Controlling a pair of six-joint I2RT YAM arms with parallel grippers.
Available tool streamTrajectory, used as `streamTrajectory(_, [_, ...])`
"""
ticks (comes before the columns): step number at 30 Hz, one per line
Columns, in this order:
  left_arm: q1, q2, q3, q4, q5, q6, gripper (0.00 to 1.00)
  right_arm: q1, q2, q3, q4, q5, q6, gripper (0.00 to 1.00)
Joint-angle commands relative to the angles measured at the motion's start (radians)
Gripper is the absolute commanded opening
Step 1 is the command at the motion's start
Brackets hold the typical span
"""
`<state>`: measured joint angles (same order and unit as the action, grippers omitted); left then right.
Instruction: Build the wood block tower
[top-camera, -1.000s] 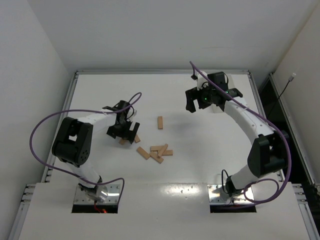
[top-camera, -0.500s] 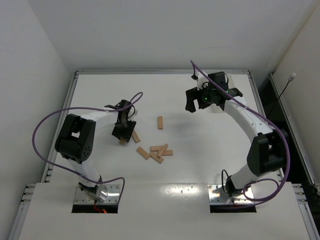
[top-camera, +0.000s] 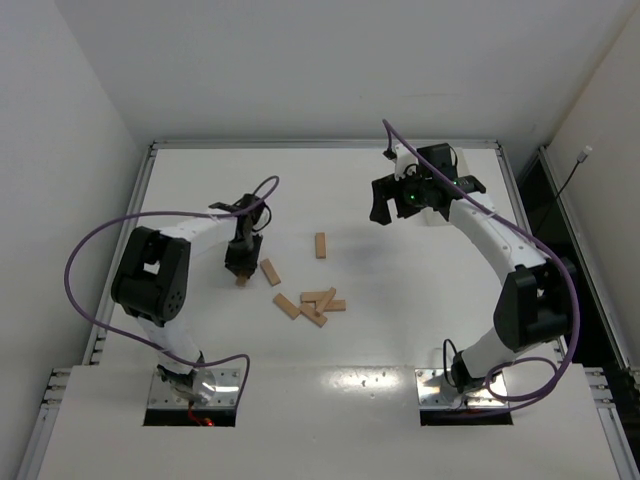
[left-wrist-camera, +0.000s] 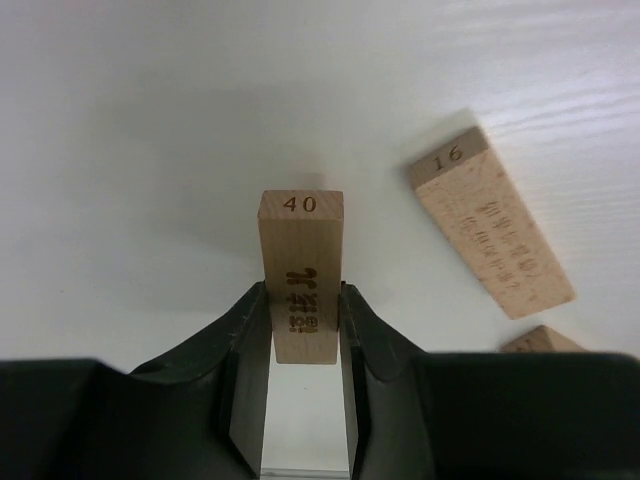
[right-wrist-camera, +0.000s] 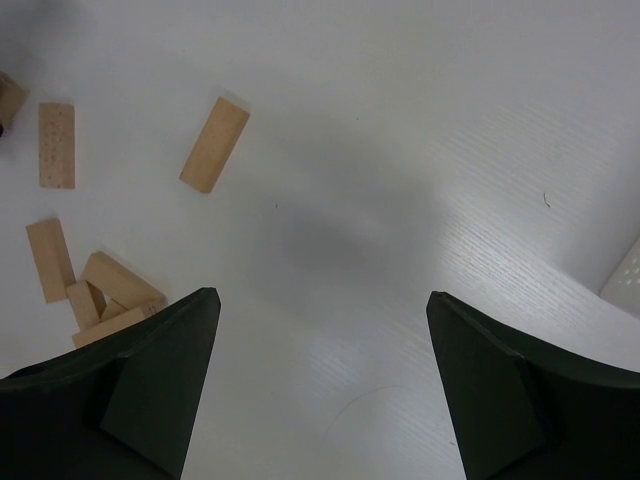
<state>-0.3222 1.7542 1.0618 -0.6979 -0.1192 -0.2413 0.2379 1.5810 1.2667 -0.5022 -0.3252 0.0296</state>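
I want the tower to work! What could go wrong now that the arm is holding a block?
1. The left tool pinches block 40 only at one end, so it might swivel or slip out.
2. Close beside it lies block 16; a low move could bump it.
3. The pile has blocks leaning on each other, which may be tricky to grab cleanly.

- The block marked 40 (left-wrist-camera: 300, 270): its near end is visible between the fingers of the left claw (left-wrist-camera: 303, 305).
- The corner block (left-wrist-camera: 541, 341): mostly hidden by the claw's right finger in the left wrist view.
- The edge block (right-wrist-camera: 8, 100): cropped at the right wrist view's left edge.
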Motion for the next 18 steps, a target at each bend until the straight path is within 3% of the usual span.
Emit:
streamTrajectory(1, [-0.014,-0.065,0.108,-0.07,-0.03,-0.108,0.0,-0.003,-0.007,0.013,0.028,-0.035,0.015,0.82])
streamTrajectory(8, [-0.05,0.005,0.358,-0.184,0.107,-0.167,0.0,-0.003,-0.007,0.013,0.028,-0.044,0.024,0.82])
streamTrajectory(18, [-0.205,0.07,0.501,-0.166,0.058,-0.26,0.0,-0.003,-0.007,0.013,0.028,-0.026,0.033,0.8])
